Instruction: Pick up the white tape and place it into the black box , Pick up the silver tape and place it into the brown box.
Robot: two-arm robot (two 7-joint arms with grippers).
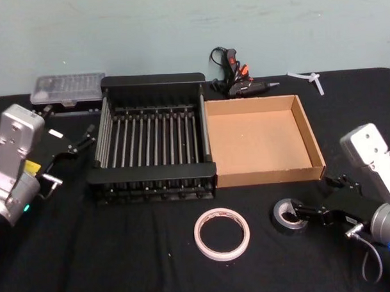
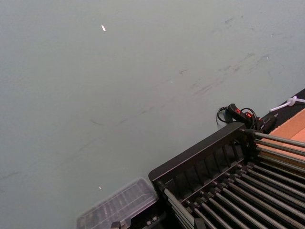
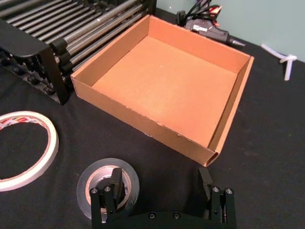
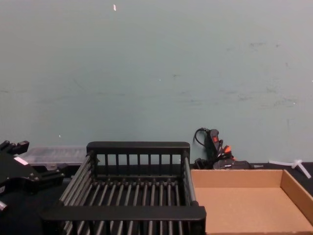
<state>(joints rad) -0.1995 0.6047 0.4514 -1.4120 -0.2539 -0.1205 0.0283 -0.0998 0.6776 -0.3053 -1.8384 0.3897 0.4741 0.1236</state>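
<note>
Beside empty black box (image 1: 153,138): empty brown box (image 1: 308,134). Before it: one white tape (image 1: 222,233), one silver tape (image 1: 288,214) straddled by spread right gripper (image 3: 162,188).

Right gripper (image 1: 316,209) sits at the lower right of the head view, low, pointing toward frame left. In the right wrist view its fingers (image 3: 116,183) are spread apart. Left gripper (image 1: 86,138) is at the left edge of the head view, raised and pointing toward frame right.

Bare cloth lies between white tape (image 1: 222,233) and brown box (image 1: 308,130) (black box (image 1: 151,182) walls stand taller).
</note>
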